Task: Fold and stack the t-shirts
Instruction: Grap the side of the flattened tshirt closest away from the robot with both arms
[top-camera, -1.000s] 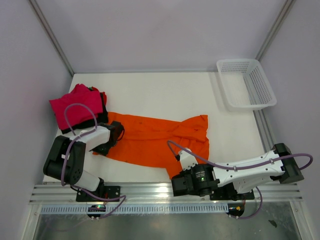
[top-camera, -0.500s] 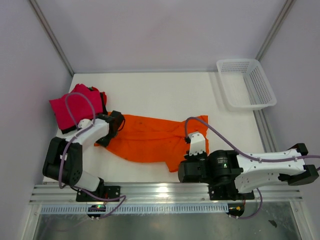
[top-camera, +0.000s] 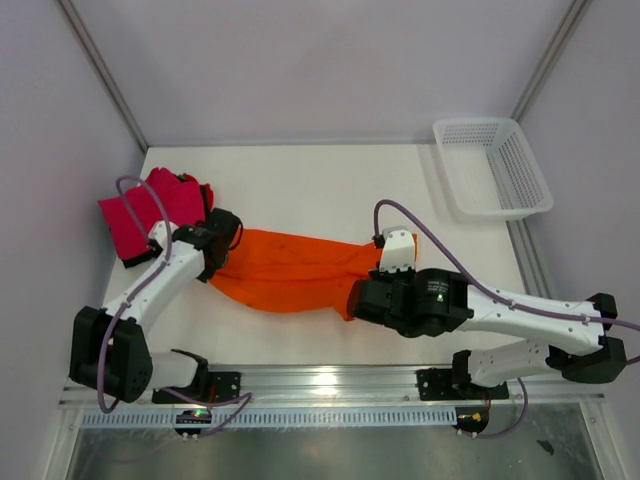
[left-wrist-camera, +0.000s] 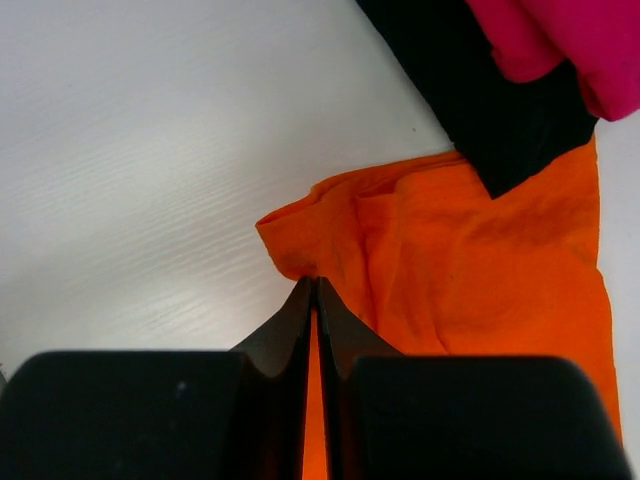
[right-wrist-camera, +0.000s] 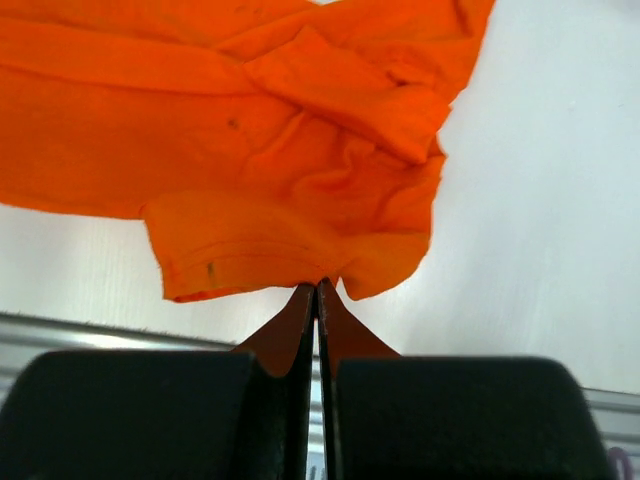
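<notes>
Orange shirt shifted, left hand, right hand clamping it, black shirt perhaps overlapping

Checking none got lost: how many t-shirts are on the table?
3. The orange shirt is mid-table; the pink shirt sits back left atop the black shirt, which is mostly covered. More could hide in that pile.

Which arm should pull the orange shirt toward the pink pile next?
Probably left: the left tool pinches the orange shirt right beside the pink shirt; the right tool grips the far end.
</notes>
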